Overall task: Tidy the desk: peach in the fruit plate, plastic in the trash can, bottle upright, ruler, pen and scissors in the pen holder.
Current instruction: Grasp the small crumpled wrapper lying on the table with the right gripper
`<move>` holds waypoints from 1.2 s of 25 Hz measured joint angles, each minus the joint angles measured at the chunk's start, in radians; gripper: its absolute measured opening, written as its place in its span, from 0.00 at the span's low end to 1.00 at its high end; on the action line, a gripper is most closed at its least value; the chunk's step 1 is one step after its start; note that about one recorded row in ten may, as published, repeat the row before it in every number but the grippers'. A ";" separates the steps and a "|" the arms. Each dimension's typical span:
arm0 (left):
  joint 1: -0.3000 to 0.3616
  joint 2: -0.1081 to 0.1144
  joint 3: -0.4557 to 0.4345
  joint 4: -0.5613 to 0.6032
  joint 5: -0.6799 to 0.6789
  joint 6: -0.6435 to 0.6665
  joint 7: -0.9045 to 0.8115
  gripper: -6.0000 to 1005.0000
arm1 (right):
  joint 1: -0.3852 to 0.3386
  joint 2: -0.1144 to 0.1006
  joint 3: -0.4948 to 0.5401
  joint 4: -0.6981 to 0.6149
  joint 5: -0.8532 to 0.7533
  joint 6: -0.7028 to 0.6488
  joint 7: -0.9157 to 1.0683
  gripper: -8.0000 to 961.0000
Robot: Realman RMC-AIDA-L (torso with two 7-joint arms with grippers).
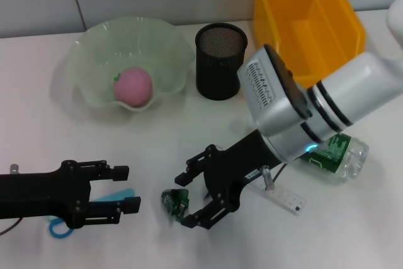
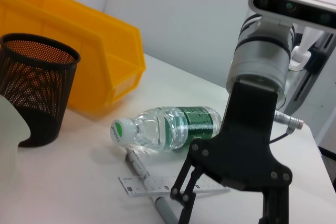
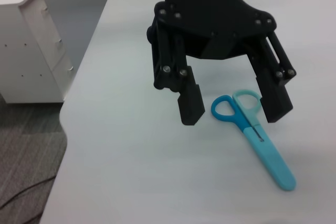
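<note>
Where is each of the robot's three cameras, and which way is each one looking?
Head view: sits on the robot's head, looks forward and down at the desk; shows the open left gripper and open right gripper, with the peach in the fruit plate.
Left wrist view: on the left arm, faces the right gripper, lying bottle, ruler and pen holder.
Right wrist view: on the right arm, faces the left gripper over the scissors.
Shared: head and left wrist views both show the yellow bin.

At the upper left of your right wrist view, a white cabinet (image 3: pixel 31 51) stands beside the desk (image 3: pixel 131 171).
</note>
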 joint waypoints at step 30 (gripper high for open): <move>0.006 -0.010 -0.002 0.004 -0.002 0.008 0.008 0.72 | -0.031 0.005 -0.207 0.009 0.132 0.184 -0.054 0.81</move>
